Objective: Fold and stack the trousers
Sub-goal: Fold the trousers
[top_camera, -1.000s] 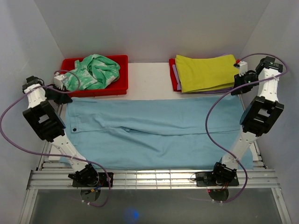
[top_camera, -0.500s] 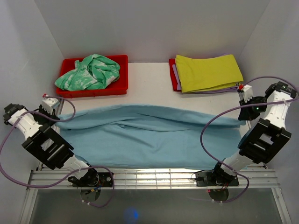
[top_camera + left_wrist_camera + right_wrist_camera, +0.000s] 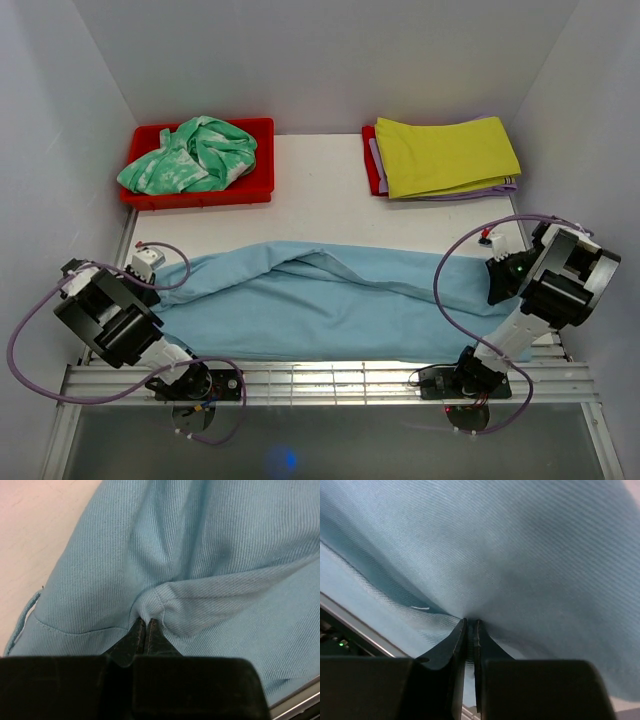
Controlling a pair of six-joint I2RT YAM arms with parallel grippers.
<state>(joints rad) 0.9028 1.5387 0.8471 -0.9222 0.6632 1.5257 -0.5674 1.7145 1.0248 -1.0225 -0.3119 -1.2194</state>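
Observation:
The light sky-blue trousers (image 3: 330, 305) lie across the near half of the table, their far long edge drawn over toward the front and rumpled. My left gripper (image 3: 152, 290) is at their left end, shut on a pinch of the blue cloth (image 3: 155, 597); its fingertips (image 3: 145, 621) meet under a fold. My right gripper (image 3: 497, 287) is at their right end, shut on the blue cloth (image 3: 510, 555); its fingertips (image 3: 470, 621) clamp a thin layer of it.
A red bin (image 3: 255, 185) at the back left holds the mint-green-and-white garment (image 3: 190, 153). A yellow-green cloth (image 3: 445, 155) lies folded on folded purple and red cloths at the back right. A slatted metal rail (image 3: 330, 382) runs along the table's front edge. White walls close both sides.
Both grippers have moved from the table's far side toward the front, pulling the trousers' far edge over the near half. The cloth now covers a narrower strip.

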